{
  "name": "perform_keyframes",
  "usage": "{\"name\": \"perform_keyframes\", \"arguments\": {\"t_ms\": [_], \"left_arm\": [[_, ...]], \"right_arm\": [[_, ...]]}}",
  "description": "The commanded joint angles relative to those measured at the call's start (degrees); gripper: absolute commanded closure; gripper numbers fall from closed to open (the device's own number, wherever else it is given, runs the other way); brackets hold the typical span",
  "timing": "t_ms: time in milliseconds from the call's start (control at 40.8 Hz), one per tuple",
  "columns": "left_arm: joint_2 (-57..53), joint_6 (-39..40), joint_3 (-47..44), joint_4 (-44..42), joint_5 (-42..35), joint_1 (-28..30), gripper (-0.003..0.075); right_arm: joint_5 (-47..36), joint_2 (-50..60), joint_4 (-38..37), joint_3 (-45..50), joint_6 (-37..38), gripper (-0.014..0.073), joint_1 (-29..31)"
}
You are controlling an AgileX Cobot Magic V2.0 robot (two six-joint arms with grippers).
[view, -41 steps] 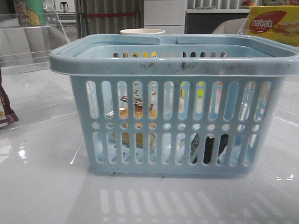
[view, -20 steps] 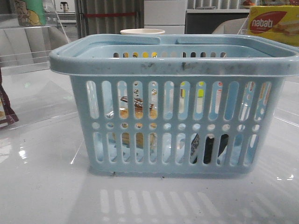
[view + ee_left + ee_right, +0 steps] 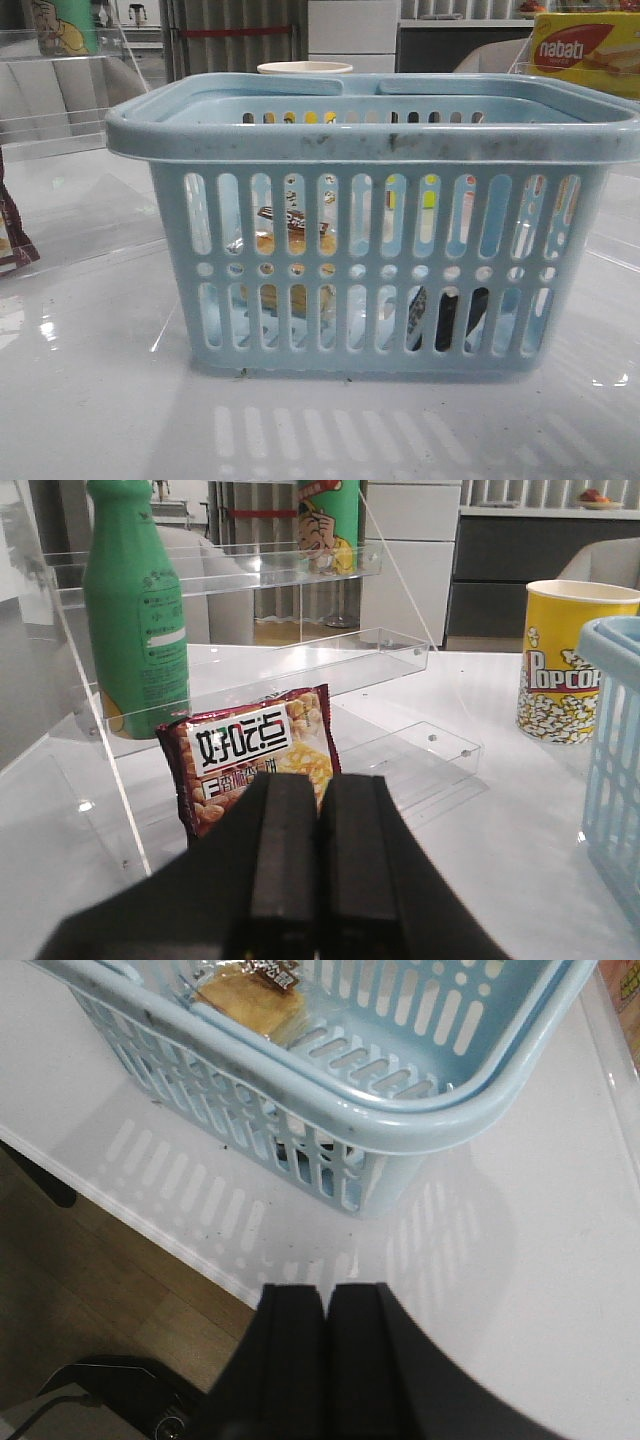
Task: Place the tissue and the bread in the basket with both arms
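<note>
Nothing has shifted over the last second: through the slots of the basket (image 3: 375, 140) we see the bread (image 3: 290, 240) lying inside on the left and the tissue (image 3: 447, 318) on its floor to the right. Our left gripper (image 3: 320, 880) and right gripper (image 3: 325, 1360) both have jaws pressed together, empty, clear of the basket. We judge the task finished.

Left gripper (image 3: 320, 880): two matte black, flat-faced rectangular fingers with squared edges, widening below into a broad black housing. Right gripper (image 3: 325, 1360): identical matte black fingers, smooth and unmarked, with no visible screws, cables or labels.
</note>
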State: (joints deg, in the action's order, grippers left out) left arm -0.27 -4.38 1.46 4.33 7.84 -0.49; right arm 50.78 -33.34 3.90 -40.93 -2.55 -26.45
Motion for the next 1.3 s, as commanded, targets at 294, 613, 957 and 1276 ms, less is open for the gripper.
{"name": "perform_keyframes", "arguments": {"t_ms": [294, 613, 957, 1276], "left_arm": [[-1.0, 0.2, -2.2, 0.4, -11.6, -1.1, 0.0628], [-1.0, 0.2, -2.2, 0.4, -11.6, -1.7, 0.0628], [-1.0, 0.2, -2.2, 0.4, -11.6, -1.7, 0.0628], [-1.0, 0.2, -2.2, 0.4, -11.6, -1.7, 0.0628]], "right_arm": [[-3.4, 0.0, 0.0, -1.4, -0.3, 0.0539, 0.3], [-3.4, 0.0, 0.0, -1.4, -0.3, 0.0539, 0.3], [-3.4, 0.0, 0.0, -1.4, -0.3, 0.0539, 0.3], [-3.4, 0.0, 0.0, -1.4, -0.3, 0.0539, 0.3]]}}
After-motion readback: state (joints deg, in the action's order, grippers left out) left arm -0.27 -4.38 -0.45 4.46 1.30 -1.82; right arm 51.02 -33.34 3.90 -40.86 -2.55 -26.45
